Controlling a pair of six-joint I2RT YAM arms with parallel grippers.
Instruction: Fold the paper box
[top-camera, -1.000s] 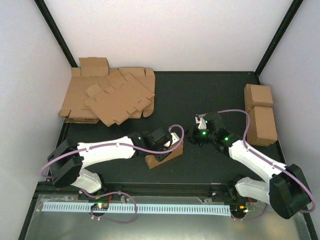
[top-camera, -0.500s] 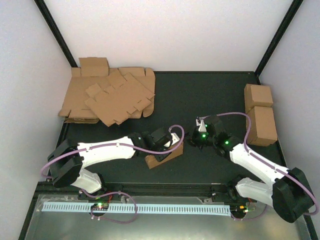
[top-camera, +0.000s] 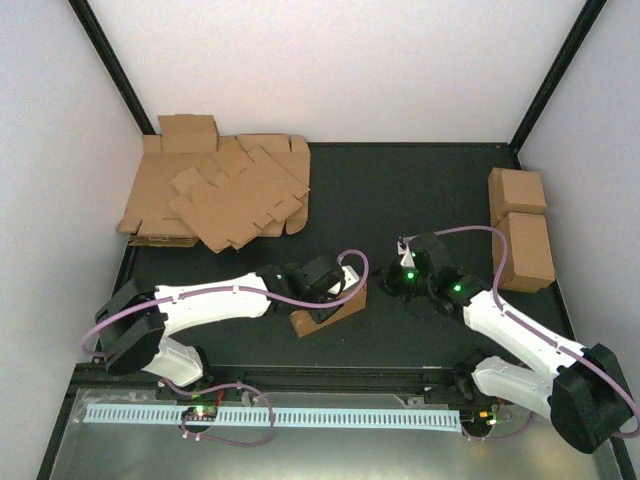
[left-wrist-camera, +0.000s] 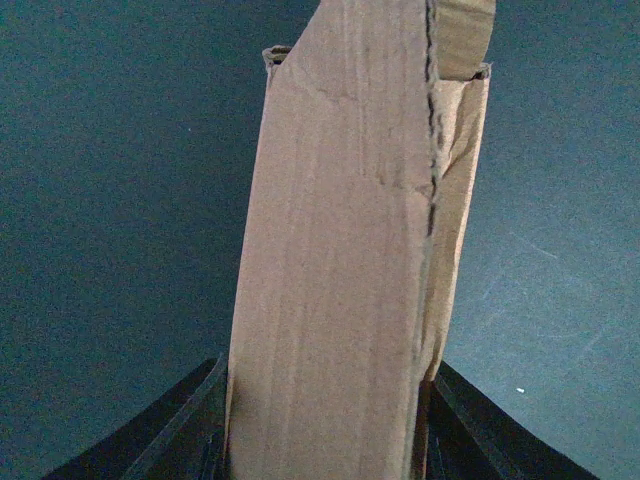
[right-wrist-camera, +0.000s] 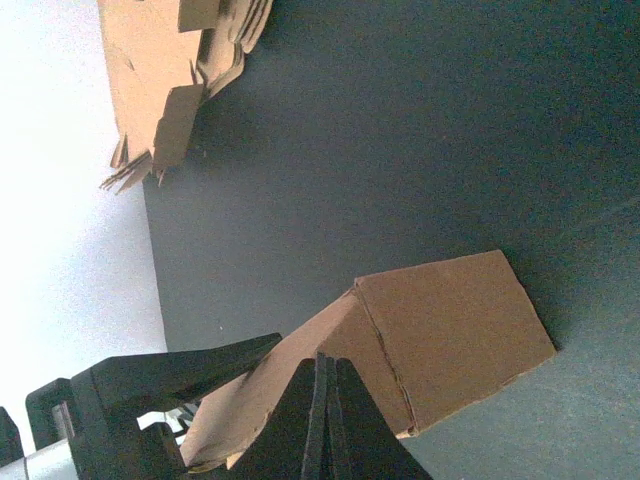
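Arms angle inward on my feed: left gripper (top-camera: 338, 289) reaches low, clamped on the tilted paper box (top-camera: 327, 313), right gripper (right-wrist-camera: 322, 400) hangs near it, closed tight, empty

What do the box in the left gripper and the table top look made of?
The paper box: brown matte cardboard, probably corrugated; faint lengthwise ribbing and a ragged creased fold show. The table top: dark, matte, glare-free sheet, maybe rubber or coated board; cannot tell which.
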